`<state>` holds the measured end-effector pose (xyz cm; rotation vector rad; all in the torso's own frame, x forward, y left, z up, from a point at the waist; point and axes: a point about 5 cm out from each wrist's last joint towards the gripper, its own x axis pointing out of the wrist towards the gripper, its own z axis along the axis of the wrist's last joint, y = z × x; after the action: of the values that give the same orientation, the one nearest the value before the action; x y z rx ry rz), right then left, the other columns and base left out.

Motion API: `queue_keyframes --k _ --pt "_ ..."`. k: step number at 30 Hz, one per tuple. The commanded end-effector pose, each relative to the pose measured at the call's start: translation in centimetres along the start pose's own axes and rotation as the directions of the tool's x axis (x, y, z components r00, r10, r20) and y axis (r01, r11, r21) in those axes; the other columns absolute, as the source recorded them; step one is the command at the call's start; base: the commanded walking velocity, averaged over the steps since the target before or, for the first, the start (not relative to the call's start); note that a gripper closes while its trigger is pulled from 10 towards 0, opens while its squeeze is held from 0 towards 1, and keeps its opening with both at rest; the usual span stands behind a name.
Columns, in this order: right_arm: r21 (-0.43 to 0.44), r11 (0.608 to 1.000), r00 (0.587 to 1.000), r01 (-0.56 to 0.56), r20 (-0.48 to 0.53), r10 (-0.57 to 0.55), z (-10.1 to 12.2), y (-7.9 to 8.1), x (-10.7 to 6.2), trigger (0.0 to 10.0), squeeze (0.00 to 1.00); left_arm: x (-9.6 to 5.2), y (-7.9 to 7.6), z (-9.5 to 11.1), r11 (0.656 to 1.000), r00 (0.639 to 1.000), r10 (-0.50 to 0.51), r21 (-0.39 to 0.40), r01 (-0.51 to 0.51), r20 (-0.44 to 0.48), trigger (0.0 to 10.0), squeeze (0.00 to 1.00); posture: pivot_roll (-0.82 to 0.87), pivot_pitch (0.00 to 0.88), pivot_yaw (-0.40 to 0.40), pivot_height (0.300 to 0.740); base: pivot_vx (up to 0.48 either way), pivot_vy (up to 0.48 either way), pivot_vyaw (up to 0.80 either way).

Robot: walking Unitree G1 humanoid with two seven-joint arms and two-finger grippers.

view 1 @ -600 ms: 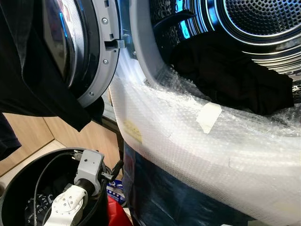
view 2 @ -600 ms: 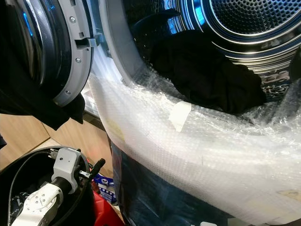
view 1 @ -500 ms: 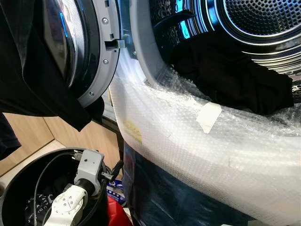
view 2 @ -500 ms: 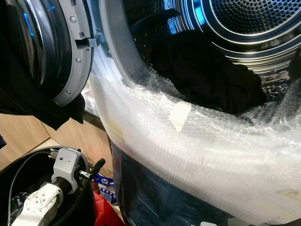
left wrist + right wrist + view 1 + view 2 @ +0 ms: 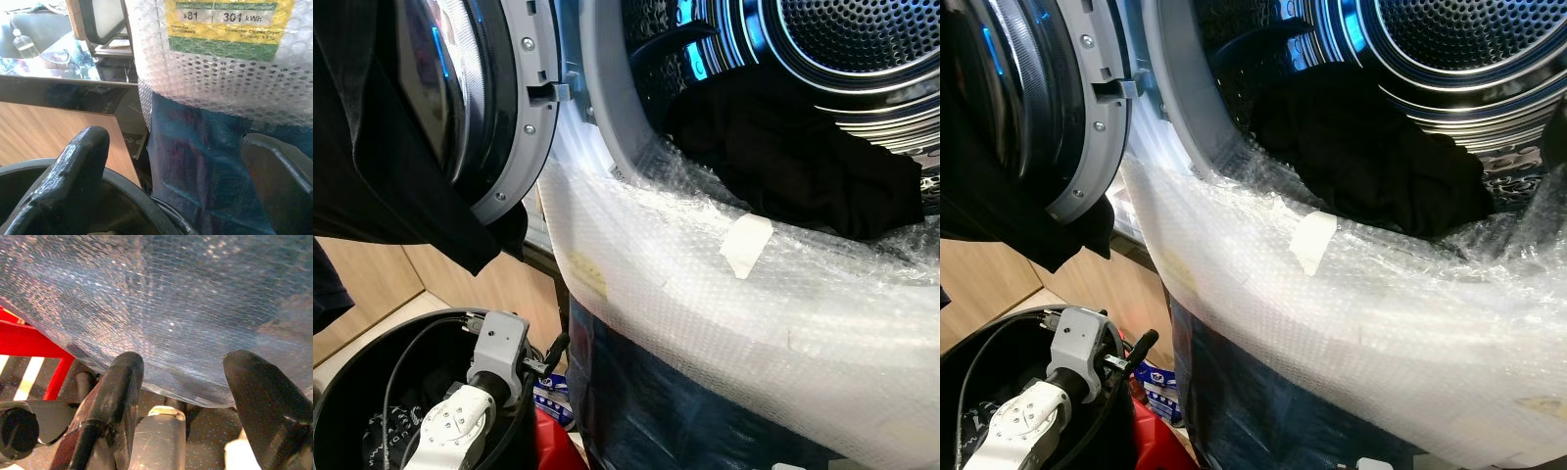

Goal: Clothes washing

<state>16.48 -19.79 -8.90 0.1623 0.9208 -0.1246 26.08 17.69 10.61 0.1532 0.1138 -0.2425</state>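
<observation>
Inside the drum (image 5: 862, 59), black clothes (image 5: 793, 157) lie well above left fingers (image 5: 73, 171).

The two eye views look down from very near at the open drum (image 5: 822, 59) in the upper right of the frame, and share the bubble wrap (image 5: 724, 294) in the middle. The left wrist view faces this wrap from low; the right wrist view looks down past the blue cover to the floor.
</observation>
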Motion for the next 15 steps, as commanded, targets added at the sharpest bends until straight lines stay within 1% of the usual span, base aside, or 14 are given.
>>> queue_keyframes --k 1,15 --pt "0.008 1.000 1.000 0.001 0.007 -0.001 0.10 0.02 0.01 10.0 0.00 -0.01 0.29 0.48 1.000 1.000 0.008 0.015 -0.008 0.005 10.0 0.00 0.02 0.044 0.028 0.740 0.000 0.000 0.00" --pt "0.009 1.000 1.000 0.001 0.006 -0.001 0.06 0.00 0.00 10.0 0.00 0.00 0.26 0.48 1.000 1.000 0.006 0.012 -0.006 0.002 10.0 0.00 0.02 0.043 0.027 0.740 0.000 0.000 0.00"
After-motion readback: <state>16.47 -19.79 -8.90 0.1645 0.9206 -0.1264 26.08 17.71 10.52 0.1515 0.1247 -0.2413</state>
